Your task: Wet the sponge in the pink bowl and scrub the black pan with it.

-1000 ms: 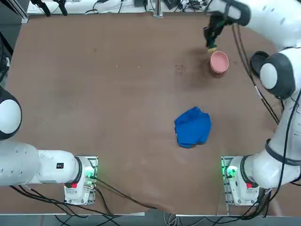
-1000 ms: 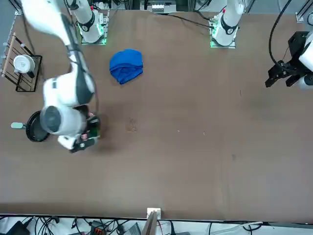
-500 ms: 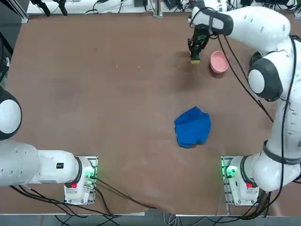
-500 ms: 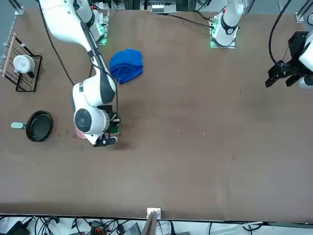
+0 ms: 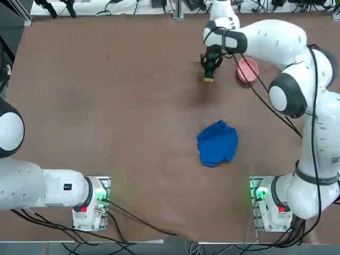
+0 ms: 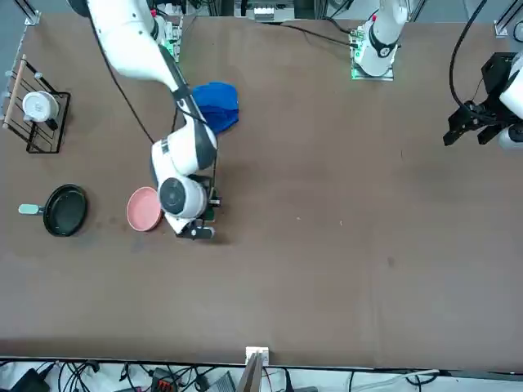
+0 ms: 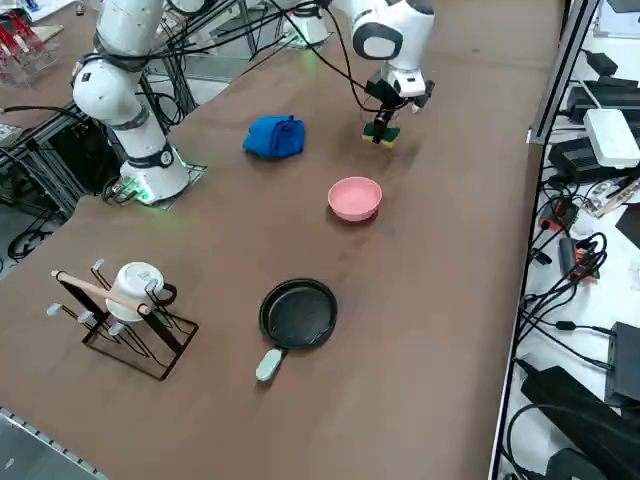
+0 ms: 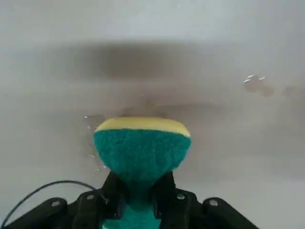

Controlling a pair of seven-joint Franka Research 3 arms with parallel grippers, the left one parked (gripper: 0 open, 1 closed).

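Since the earlier frame, the right tool (image 5: 210, 77) has moved away from the bowl (image 5: 247, 69) toward the middle of the bench (image 6: 327, 269), so the bowl, mostly hidden under the arm before in the front view, now shows whole there. Bowl, pan (image 7: 298, 314) and cloth (image 7: 274, 136) lie where they did.

The tool pinches the sponge (image 8: 142, 152), its green body squeezed narrow between the two fingers and its yellow edge turned away from them. It hangs over bare bench, beside the bowl and apart from it, on the side away from the pan. Wet spots (image 8: 258, 84) on the surface near it suggest drips, so the wetting may well be done, though the sponge itself does not prove it.

As things stand, picking up is done. Scrubbing is not going on now: the pan sits on the far side of the bowl from the sponge, with nothing in contact with it. Whether it has had any scrubbing cannot be told. The next move is to let go of the sponge here, on the side of the bowl away from the pan.
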